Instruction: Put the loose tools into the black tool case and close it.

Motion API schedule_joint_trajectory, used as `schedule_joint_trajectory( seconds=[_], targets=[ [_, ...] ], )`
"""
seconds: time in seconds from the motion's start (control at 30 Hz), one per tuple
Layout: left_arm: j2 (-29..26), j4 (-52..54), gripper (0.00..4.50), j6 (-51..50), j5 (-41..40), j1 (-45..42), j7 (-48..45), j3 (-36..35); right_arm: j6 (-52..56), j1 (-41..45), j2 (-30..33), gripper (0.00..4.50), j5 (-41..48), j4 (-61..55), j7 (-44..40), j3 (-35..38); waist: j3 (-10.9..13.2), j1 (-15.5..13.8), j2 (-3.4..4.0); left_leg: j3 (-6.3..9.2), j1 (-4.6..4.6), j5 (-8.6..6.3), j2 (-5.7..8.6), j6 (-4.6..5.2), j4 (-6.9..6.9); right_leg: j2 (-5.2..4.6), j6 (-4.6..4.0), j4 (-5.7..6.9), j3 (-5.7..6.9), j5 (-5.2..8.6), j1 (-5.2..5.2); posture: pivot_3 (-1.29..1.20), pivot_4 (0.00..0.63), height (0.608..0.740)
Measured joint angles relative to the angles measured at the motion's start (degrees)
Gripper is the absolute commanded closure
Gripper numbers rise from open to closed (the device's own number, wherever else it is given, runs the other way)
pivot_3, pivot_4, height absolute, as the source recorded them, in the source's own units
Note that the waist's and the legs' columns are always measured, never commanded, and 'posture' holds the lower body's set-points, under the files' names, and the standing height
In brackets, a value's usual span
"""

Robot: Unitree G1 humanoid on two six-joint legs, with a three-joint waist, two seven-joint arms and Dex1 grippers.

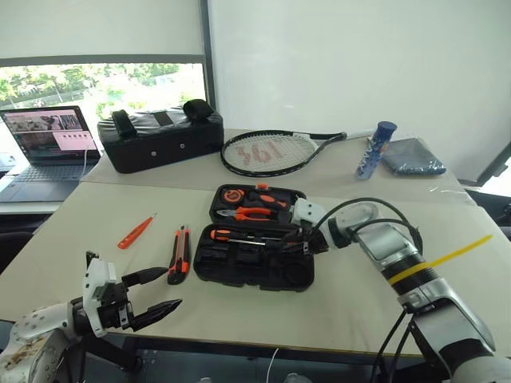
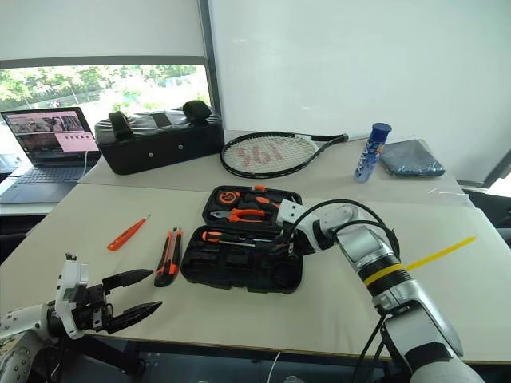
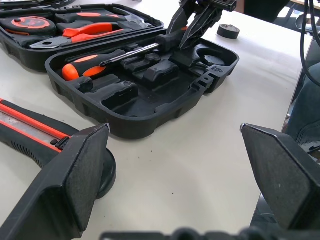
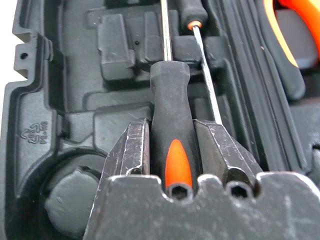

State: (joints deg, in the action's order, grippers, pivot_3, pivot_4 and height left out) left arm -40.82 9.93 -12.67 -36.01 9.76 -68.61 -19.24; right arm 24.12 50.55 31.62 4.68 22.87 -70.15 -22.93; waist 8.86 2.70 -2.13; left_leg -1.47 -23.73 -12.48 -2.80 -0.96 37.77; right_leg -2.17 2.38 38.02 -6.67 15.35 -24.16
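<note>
The black tool case [image 1: 239,267] lies open in the middle of the table. My right gripper [image 4: 170,132] is shut on the handle of a black-and-orange screwdriver [image 4: 171,100], held low over the moulded slots of the case's near half [image 4: 75,100]. A second black-and-orange screwdriver [image 1: 231,235] lies in a slot beside it. Left of the case on the table are the black-and-orange utility knife [image 1: 180,254] and the small orange screwdriver [image 1: 134,232]. A small dark tape roll [image 3: 228,30] sits on the table to the right of the case. My left gripper [image 1: 169,289] is open and empty near the table's front left edge.
The case's far half holds orange pliers [image 1: 254,213] and a tape measure [image 1: 232,195]. On the rear table are a black soft bag [image 1: 160,137], a tennis racket [image 1: 271,152], a blue bottle [image 1: 375,150] and a dark cloth [image 1: 411,157]. A laptop [image 1: 49,148] stands at the far left.
</note>
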Motion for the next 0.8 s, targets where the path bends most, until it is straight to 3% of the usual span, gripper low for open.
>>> schedule_joint_trajectory(
  seconds=[0.77,0.8],
  targets=[
    [-0.3,-0.7,0.0,0.2,0.1,-0.9,0.0,-0.1,0.6,1.4,-1.1,3.47,-5.7,0.8,-2.4,-0.8,0.0,0.0,0.0,0.0,0.04,0.0,-0.01,0.0,-0.01,0.02,0.0,-0.01,0.01,0.0,0.04,0.0,0.15,0.74],
    [-0.3,-0.8,0.0,0.2,0.1,-0.9,0.0,-0.1,0.3,1.6,-1.3,2.46,-5.7,1.1,-2.7,-0.7,0.0,0.0,0.0,0.0,0.03,0.0,-0.01,0.0,-0.01,0.02,0.0,0.0,0.01,0.0,0.02,0.0,0.15,0.74]
  ],
)
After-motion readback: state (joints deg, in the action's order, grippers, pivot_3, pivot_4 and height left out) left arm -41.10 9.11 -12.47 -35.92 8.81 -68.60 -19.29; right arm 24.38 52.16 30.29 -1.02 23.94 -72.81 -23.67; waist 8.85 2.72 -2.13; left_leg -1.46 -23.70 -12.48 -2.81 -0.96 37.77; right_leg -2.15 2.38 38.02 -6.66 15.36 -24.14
